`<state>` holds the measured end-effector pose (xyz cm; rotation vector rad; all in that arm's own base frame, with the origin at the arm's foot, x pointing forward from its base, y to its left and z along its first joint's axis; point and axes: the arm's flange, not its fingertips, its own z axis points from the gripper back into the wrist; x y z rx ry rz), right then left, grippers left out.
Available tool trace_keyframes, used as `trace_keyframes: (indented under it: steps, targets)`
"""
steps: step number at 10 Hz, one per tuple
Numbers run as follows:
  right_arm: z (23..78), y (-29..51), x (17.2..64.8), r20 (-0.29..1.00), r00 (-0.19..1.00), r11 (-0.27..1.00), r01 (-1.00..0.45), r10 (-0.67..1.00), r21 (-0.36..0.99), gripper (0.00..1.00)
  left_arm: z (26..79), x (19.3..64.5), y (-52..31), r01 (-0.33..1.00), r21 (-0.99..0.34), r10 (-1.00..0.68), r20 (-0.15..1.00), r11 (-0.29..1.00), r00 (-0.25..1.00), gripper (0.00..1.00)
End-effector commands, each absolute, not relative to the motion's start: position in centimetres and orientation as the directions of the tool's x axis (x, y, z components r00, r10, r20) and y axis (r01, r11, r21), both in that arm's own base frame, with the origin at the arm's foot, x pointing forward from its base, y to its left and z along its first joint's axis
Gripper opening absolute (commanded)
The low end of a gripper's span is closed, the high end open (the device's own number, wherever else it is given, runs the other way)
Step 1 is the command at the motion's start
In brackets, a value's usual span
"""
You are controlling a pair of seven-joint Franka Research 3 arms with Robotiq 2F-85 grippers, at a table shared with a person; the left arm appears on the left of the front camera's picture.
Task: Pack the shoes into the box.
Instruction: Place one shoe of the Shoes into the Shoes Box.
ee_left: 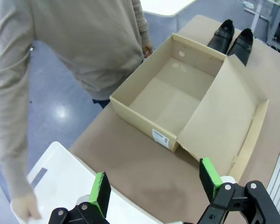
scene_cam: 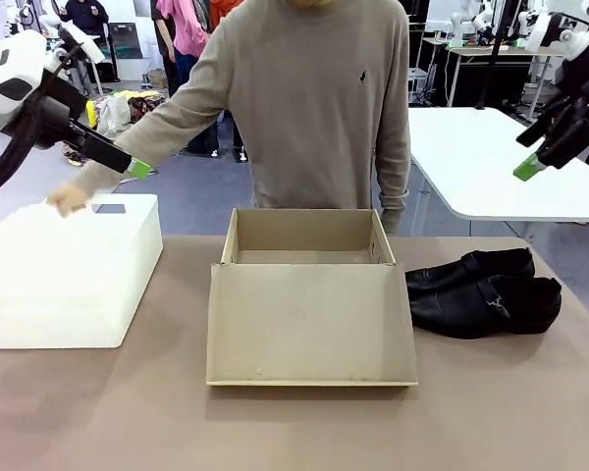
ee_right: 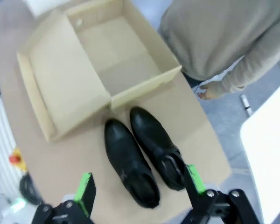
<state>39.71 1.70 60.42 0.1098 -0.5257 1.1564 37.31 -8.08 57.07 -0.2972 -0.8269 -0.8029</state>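
The left gripper [ee_left: 154, 179] hangs spread wide, holding nothing, over the white plastic box [scene_cam: 69, 285]. The right gripper [ee_right: 139, 179], equally spread and holding nothing, hovers above the 2 black dress shoes [ee_right: 140, 154], which lie side by side on the table [scene_cam: 98, 412] just right of the open cardboard shoebox [scene_cam: 309, 324]. A person's hand [scene_cam: 67, 201] on the white box is blurred. A white sticker [ee_left: 161, 138] on the shoebox's end wall carries print too small to read.
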Motion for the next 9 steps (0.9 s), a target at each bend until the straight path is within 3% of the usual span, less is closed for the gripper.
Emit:
trace_keyframes:
  steps: [1, 3, 5, 7, 9]
  targets:
    - [60.9, 0.5, 42.7, 0.273, 0.173, 0.249, -0.927, 0.947, -0.279, 1.00, 56.8, 37.3, -8.0, 0.740, 0.058, -0.513, 0.756, 0.670, 0.406, 1.00]
    - [60.2, -0.1, 45.3, 0.138, 0.131, 0.170, -0.931, 0.982, -0.323, 1.00, 56.8, 37.3, -8.0, 0.740, 0.058, -0.513, 0.756, 0.670, 0.406, 1.00]
    - [58.8, -0.4, 47.4, 0.046, 0.112, 0.120, -0.952, 0.993, -0.283, 1.00, 56.8, 37.3, -8.0, 0.740, 0.058, -0.513, 0.756, 0.670, 0.406, 1.00]
    - [57.4, -0.4, 48.5, 0.021, 0.160, 0.160, -0.954, 0.987, -0.254, 1.00, 56.8, 37.3, -8.0, 0.740, 0.058, -0.513, 0.756, 0.670, 0.406, 1.00]
    - [57.7, -0.3, 47.4, 0.067, 0.135, 0.148, -0.953, 0.989, -0.264, 1.00, 56.8, 37.3, -8.0, 0.740, 0.058, -0.513, 0.756, 0.670, 0.406, 1.00]
